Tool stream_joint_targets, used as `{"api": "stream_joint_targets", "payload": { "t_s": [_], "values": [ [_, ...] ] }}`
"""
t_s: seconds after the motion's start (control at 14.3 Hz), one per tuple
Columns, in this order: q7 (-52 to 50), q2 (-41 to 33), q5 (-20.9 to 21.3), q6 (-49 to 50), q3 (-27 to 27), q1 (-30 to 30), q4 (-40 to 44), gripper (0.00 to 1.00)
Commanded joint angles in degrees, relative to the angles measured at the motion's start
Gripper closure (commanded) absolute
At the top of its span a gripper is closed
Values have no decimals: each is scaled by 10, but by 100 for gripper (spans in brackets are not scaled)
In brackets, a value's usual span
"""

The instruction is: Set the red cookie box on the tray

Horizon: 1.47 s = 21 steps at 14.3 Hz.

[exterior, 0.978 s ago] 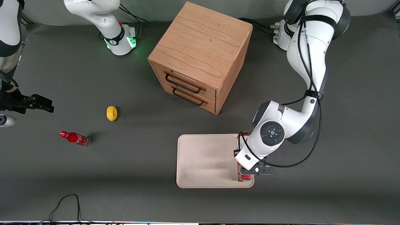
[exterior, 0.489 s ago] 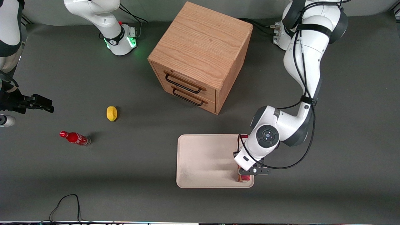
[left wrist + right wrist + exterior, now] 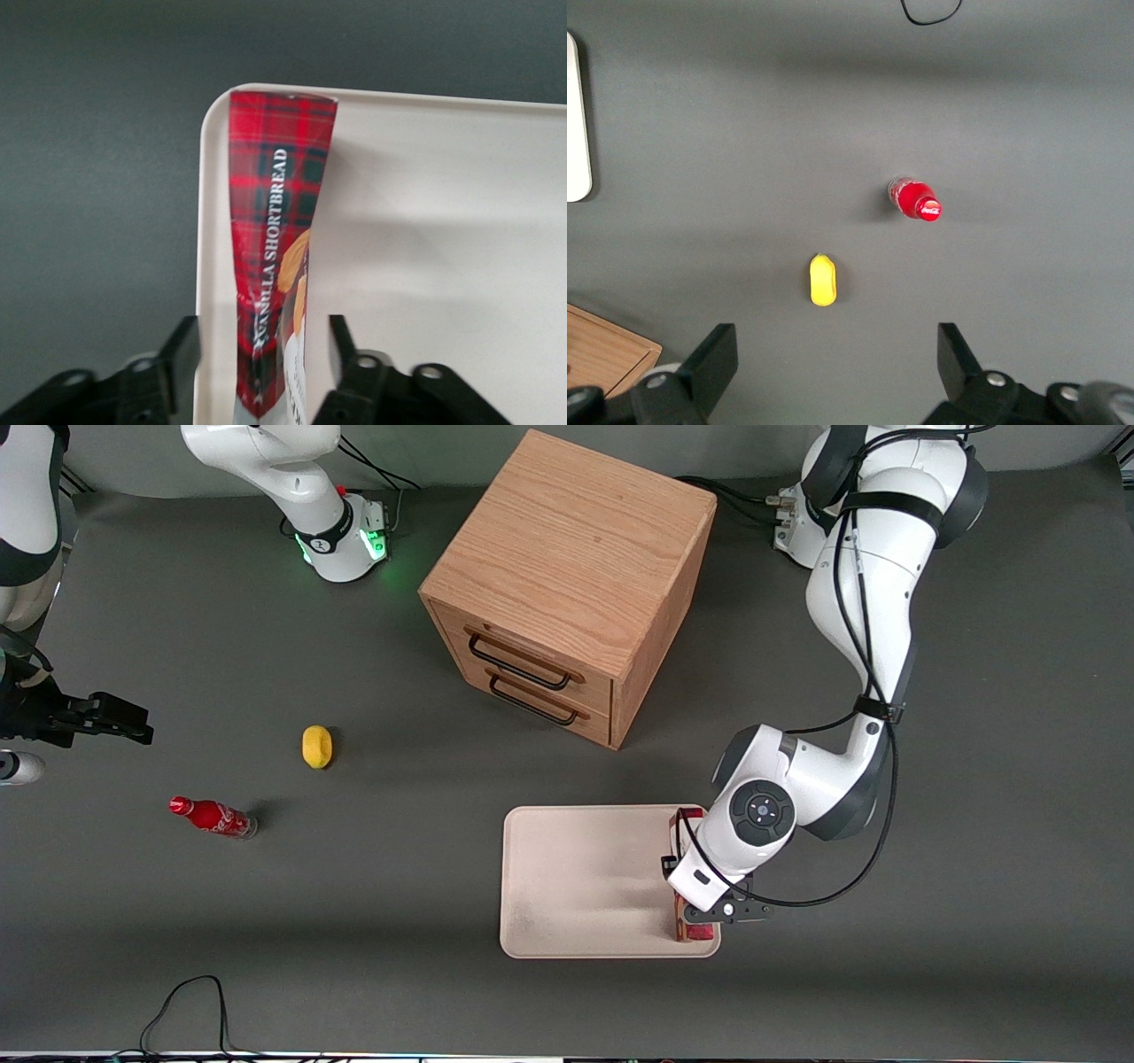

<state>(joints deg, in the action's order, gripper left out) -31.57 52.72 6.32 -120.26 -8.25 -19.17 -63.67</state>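
Note:
The red cookie box (image 3: 696,932) (image 3: 275,221), tartan-patterned with white lettering, lies on the cream tray (image 3: 576,877) (image 3: 443,221), along the tray's edge toward the working arm's end. My left gripper (image 3: 697,918) (image 3: 264,332) is directly over the box's middle and is open. Its black fingers (image 3: 182,345) straddle the box with a gap on each side. In the front view my wrist hides most of the box; only its two ends show.
A wooden two-drawer cabinet (image 3: 567,584) stands farther from the camera than the tray. Toward the parked arm's end lie a yellow lemon-like object (image 3: 317,746) (image 3: 823,279) and a small red soda bottle (image 3: 213,816) (image 3: 914,198). A black cable (image 3: 190,1001) loops at the front edge.
My wrist has shifted slightly toward the tray and lowered. The box stays in the same place on the tray.

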Motion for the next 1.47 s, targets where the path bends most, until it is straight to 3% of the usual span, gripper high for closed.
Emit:
{"api": "stream_joint_targets", "payload": {
  "t_s": [0.0, 0.56, 0.7, 1.19, 1.4],
  "values": [
    [-24, -48, 12, 75, 3, -5, 1, 0],
    [-15, -276, -16, 367, -1, 3, -1, 0],
    [-9, -314, -19, 410, -2, 37, -5, 0],
    [119, -388, -29, 366, -1, 149, -124, 0],
    [176, -426, -58, 319, 0, 204, -189, 0]
  ]
}}
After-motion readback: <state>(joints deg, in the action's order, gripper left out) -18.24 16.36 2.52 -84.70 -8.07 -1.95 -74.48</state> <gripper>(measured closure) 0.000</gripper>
